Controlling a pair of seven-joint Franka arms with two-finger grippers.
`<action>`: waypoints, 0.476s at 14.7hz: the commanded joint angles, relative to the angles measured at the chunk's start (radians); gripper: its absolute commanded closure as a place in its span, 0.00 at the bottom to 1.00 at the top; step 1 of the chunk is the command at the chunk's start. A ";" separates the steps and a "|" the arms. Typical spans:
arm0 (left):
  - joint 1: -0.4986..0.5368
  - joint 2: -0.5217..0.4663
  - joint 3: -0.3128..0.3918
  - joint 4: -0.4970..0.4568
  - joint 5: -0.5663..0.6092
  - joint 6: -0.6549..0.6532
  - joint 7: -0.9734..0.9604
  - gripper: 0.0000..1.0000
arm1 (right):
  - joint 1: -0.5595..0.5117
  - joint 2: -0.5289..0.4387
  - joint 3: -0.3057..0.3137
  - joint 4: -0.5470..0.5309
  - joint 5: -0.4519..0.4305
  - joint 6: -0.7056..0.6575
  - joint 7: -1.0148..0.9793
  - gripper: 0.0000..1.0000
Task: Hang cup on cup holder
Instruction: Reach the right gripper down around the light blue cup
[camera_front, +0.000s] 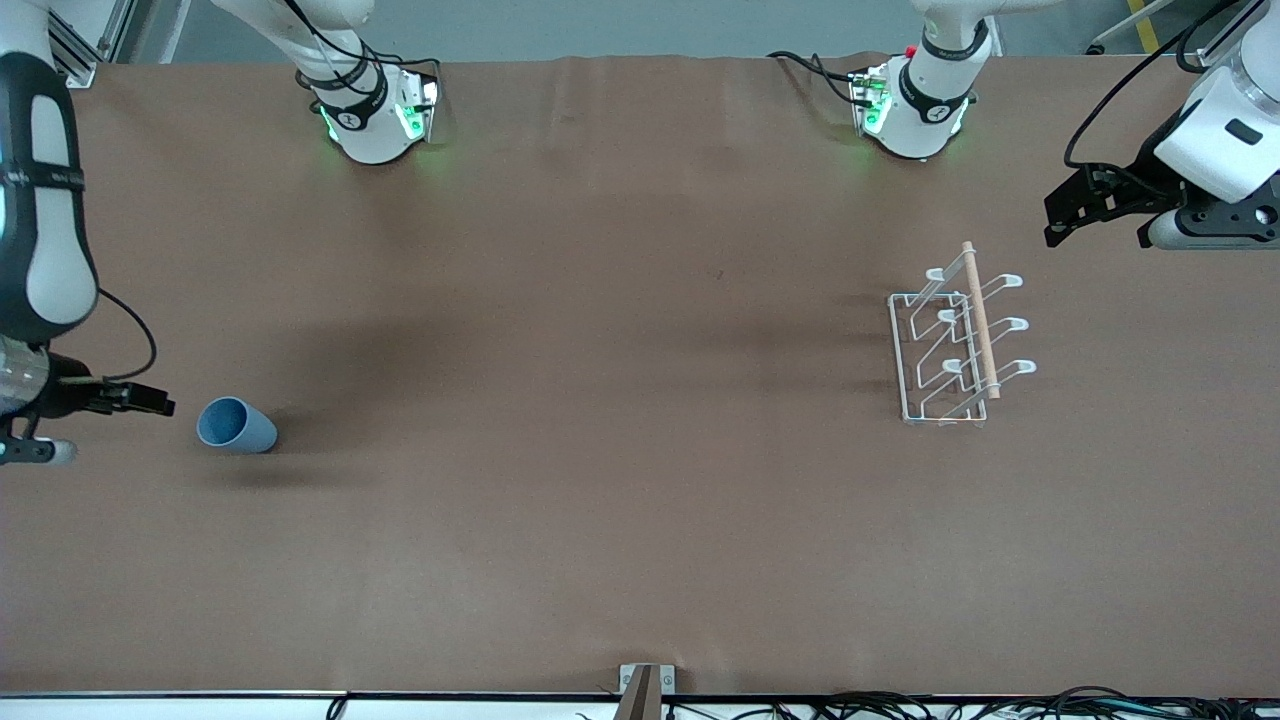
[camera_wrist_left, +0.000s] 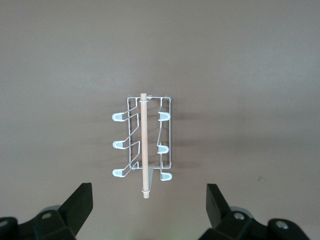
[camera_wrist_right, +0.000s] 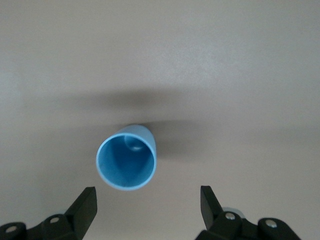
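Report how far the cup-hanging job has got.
Done: nothing yet. The cup lies on its side on the table at the right arm's end, and all prongs of the cup holder at the left arm's end are bare. In hand: the right gripper hangs open beside the cup, apparently lining up a grasp. The left gripper waits open over the holder. Left: grasp, carry, hang.

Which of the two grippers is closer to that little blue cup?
The right one. The right gripper hangs open just beside the cup, at the right arm's end of the table. The left gripper waits open at the left arm's end, near the cup holder.
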 joint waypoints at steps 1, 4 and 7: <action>0.010 0.018 -0.006 0.031 -0.012 -0.023 0.008 0.00 | -0.014 0.060 0.012 0.010 0.025 0.047 -0.022 0.11; 0.013 0.019 -0.006 0.034 -0.012 -0.025 0.008 0.00 | -0.014 0.096 0.014 -0.001 0.057 0.052 -0.023 0.13; 0.013 0.019 -0.006 0.033 -0.013 -0.025 0.010 0.00 | -0.015 0.115 0.014 -0.010 0.057 0.053 -0.023 0.17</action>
